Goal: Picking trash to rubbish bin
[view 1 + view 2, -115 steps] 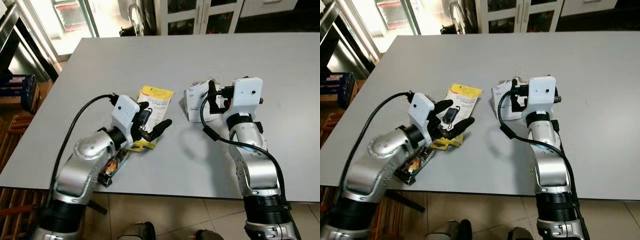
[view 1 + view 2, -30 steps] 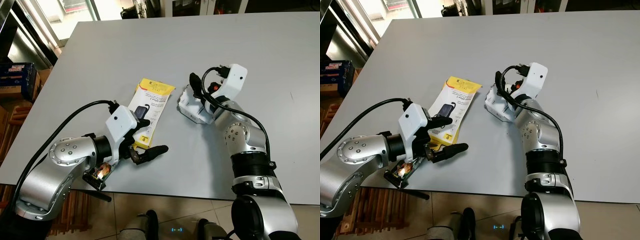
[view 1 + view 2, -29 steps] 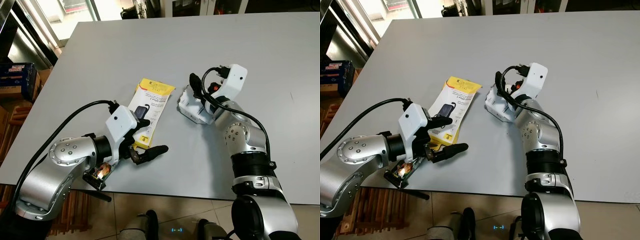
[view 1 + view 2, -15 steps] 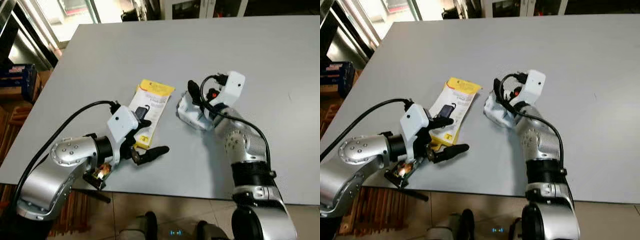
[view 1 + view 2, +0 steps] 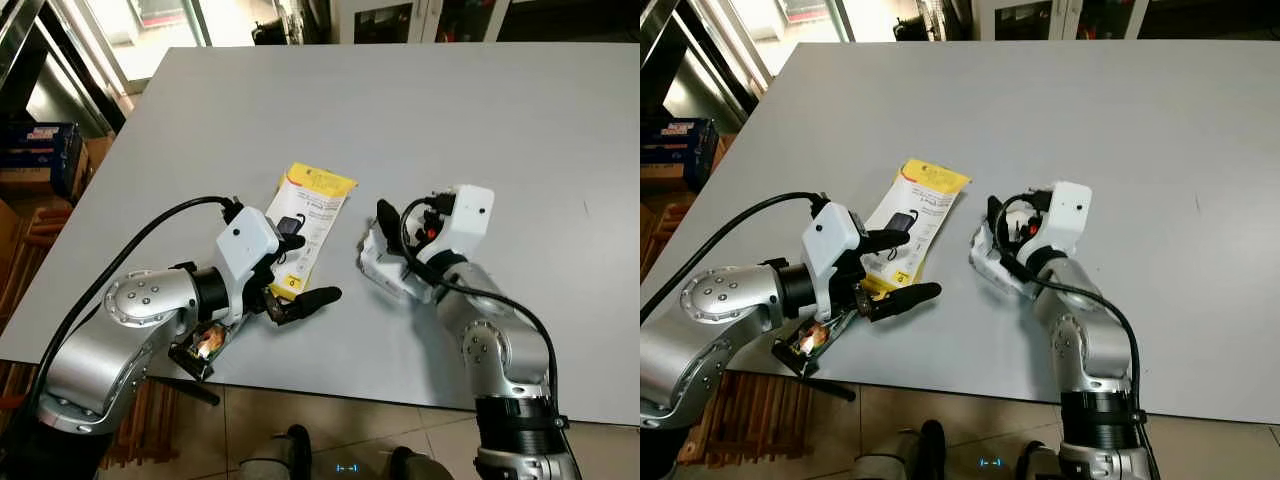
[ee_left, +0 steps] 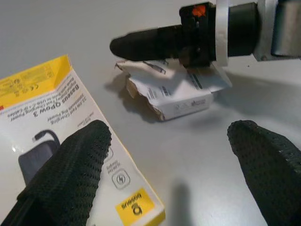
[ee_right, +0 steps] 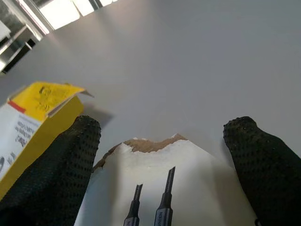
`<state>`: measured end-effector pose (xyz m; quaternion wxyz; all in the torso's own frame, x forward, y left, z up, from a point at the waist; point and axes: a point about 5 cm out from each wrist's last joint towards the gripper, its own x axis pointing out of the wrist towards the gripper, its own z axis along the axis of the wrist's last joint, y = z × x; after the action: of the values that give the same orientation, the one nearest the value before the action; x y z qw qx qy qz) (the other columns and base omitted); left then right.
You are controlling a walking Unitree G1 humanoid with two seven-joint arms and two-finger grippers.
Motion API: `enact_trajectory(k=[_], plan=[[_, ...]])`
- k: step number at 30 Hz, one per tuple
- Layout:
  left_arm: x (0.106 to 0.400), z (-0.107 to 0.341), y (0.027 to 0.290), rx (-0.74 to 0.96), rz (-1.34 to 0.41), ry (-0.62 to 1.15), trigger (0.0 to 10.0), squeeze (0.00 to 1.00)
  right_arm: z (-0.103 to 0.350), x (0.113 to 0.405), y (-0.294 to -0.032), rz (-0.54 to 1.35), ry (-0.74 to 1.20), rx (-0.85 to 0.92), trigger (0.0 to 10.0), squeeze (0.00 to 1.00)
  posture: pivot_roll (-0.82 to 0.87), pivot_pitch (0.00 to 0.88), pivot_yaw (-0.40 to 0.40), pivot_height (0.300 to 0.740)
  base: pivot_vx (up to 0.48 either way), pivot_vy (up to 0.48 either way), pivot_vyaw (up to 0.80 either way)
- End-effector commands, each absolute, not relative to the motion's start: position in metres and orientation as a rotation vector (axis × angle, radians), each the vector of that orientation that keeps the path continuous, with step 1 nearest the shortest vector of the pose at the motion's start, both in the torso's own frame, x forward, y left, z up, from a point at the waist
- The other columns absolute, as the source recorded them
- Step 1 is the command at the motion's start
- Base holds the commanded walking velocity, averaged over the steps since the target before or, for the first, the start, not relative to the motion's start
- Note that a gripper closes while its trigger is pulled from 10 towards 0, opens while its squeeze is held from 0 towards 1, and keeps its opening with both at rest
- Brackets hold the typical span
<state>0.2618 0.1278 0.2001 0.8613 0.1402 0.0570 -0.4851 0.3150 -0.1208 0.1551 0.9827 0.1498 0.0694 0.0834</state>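
A yellow and white carton [image 5: 315, 205] lies flat on the grey table [image 5: 480, 120]. My left gripper [image 5: 318, 266] stands open over the carton's near end, one finger above the carton [image 6: 47, 99], the other over bare table. To the right lies a torn white box [image 5: 378, 268] printed with cables. My right gripper [image 7: 163, 123] is open, with the white box [image 7: 164, 188] between its widely spread fingers. In the left wrist view one right finger [image 6: 141, 44] lies across the top of the white box [image 6: 183, 94].
A dark wrapper with orange print [image 5: 205, 343] sits at the table's front edge under my left forearm. Tiled floor lies below that edge. A blue crate [image 5: 40, 170] and wooden slats stand at the left, cabinets beyond the far side.
My right gripper and the white box with it have come closer to the table's front edge. The left gripper and the yellow carton have stayed put.
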Motion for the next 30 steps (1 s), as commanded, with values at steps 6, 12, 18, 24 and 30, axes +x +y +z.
enact_trajectory(k=[6,12,18,24,30], plan=[[0.262,0.200,0.128,0.304,-1.021,0.119,10.0,0.00,0.111,0.286,-0.138,0.071,0.379,0.256,10.0,0.00,0.11,0.218,0.122,0.740,0.000,0.000,0.00],[0.263,0.201,0.129,0.310,-1.028,0.120,10.0,0.00,0.119,0.283,-0.148,0.025,0.302,0.230,10.0,0.00,0.11,0.215,0.125,0.740,0.000,0.000,0.00],[0.267,0.203,0.129,0.311,-1.034,0.117,10.0,0.00,0.145,0.284,-0.155,0.003,0.156,0.238,10.0,0.00,0.09,0.210,0.118,0.740,0.000,0.000,0.00],[0.269,0.201,0.123,0.306,-1.058,0.107,10.0,0.00,0.163,0.267,-0.161,-0.005,0.089,0.246,10.0,0.00,0.05,0.202,0.120,0.740,0.000,0.000,0.00],[0.277,0.201,0.119,0.304,-1.076,0.093,10.0,0.00,0.173,0.258,-0.162,-0.004,0.001,0.243,10.0,0.00,0.01,0.188,0.130,0.740,0.000,0.000,0.00]])
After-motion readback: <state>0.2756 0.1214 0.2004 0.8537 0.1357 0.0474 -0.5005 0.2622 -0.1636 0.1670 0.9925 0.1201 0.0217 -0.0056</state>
